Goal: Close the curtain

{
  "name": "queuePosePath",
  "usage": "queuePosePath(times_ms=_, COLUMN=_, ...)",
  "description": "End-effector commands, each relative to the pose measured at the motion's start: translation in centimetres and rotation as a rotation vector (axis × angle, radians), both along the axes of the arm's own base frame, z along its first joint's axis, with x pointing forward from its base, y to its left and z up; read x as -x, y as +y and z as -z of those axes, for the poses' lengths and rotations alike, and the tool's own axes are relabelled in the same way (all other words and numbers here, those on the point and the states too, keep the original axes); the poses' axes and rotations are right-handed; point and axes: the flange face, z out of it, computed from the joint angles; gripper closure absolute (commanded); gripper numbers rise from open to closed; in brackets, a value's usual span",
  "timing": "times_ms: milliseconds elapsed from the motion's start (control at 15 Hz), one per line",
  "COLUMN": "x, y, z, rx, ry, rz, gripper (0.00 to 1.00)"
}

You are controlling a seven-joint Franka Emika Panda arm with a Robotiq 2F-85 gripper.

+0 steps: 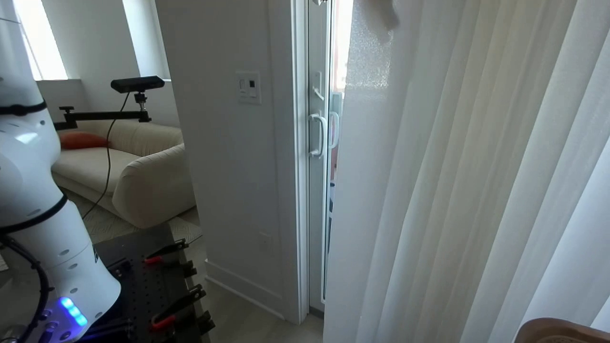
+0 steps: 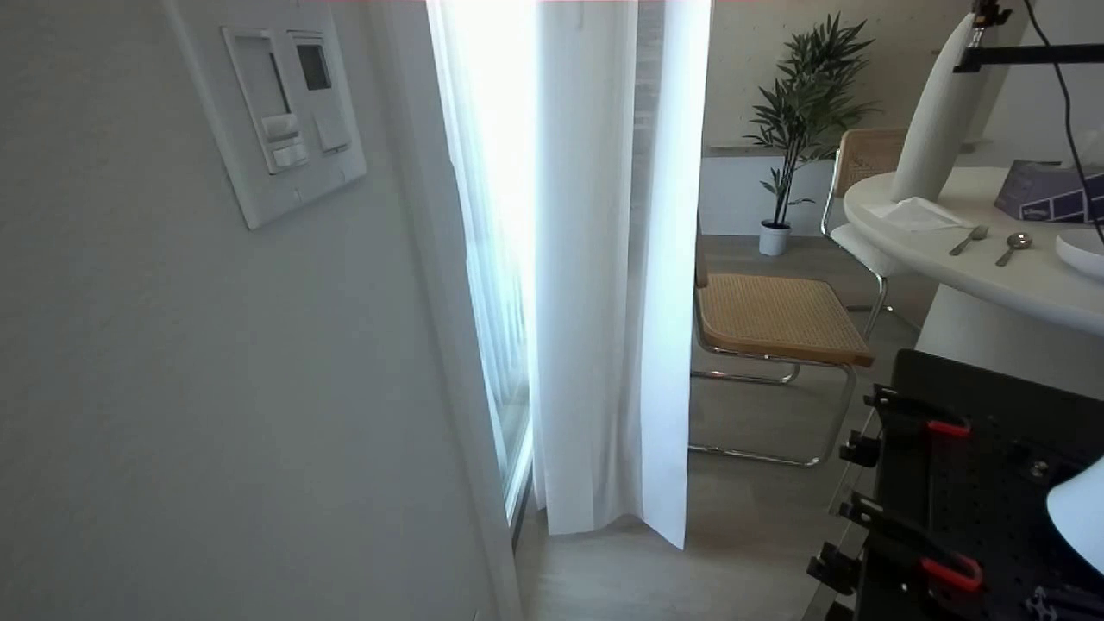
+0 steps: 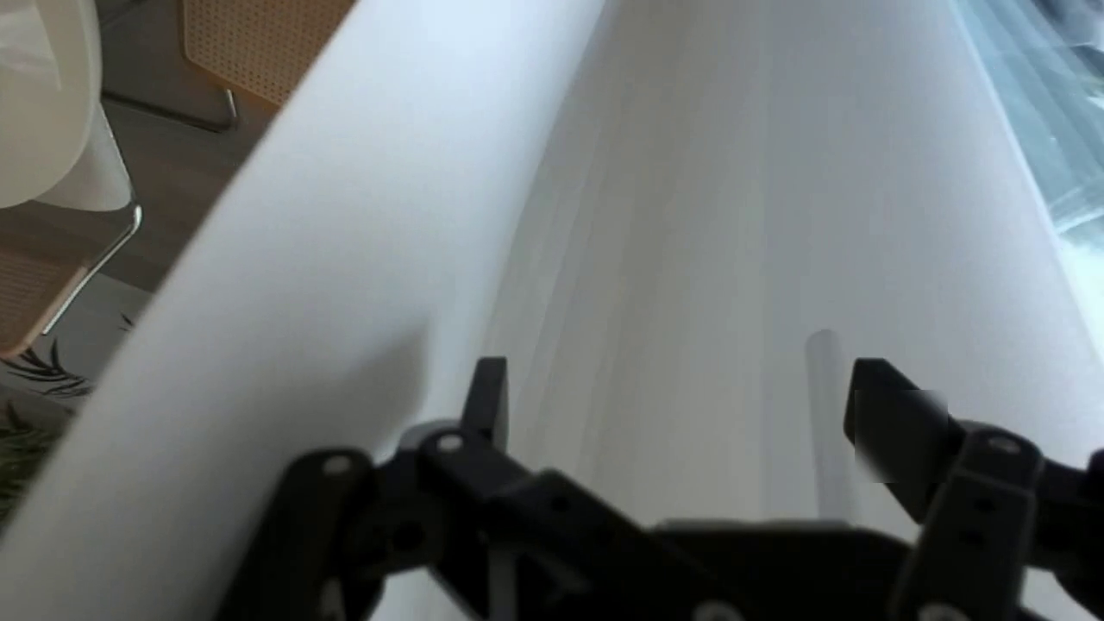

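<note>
Wrist view: a curtain [image 3: 655, 198] fills most of what lies before us, a pale fold along the left and a flatter stretch through the middle and right.
Curtain: in an exterior view it hangs on the right side of the scene, its left edge beside a white door [image 1: 315, 228]; part of that door, with its handle [image 1: 323, 136], shows uncovered between curtain and wall [image 1: 228, 190]. In an exterior view, bright glass [image 2: 500, 345] shows between wall and curtain too, but we judge the opening unfinished.
Hanging edge: we take the step in hand to be the reach, with the claw [image 3: 686, 404] lined up on the curtain, before any grip.
Uncovered door: the next move, as we read it, calls for easing forward until a good bunch sits between the fingers [image 3: 489, 410], squeezing it firmly, then drawing it away from the wall to bare more of the glass. So thin a curtain could slip, so we would favour a thick bunch and a slow pull.
Claw: released, its fingers spread wide, nothing clenched between them. The curtain lies just beyond both; the left one, in the wrist view, seems near the inner edge of the pale fold, but whether either touches we cannot say. Neither exterior view shows the claw clearly enough to settle it.
</note>
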Motion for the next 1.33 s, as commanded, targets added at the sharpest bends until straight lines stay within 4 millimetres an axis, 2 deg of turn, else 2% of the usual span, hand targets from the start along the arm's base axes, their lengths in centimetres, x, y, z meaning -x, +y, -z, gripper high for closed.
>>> queuePosePath(times_ms=0, x=-0.4, y=0.3, z=-0.7, rx=0.007, ry=-0.056, rz=-0.079, gripper=0.00)
queuePosePath(times_ms=400, x=-2.2, y=1.3, z=-0.6, rx=0.115, ry=-0.166, rz=-0.129, gripper=0.00)
queuePosePath(times_ms=800, x=-3.7, y=1.4, z=0.2, rx=0.217, ry=-0.228, rz=-0.104, gripper=0.00)
queuePosePath(times_ms=1267, x=-4.9, y=1.3, z=1.5, rx=0.235, ry=-0.279, rz=-0.059, gripper=0.00)
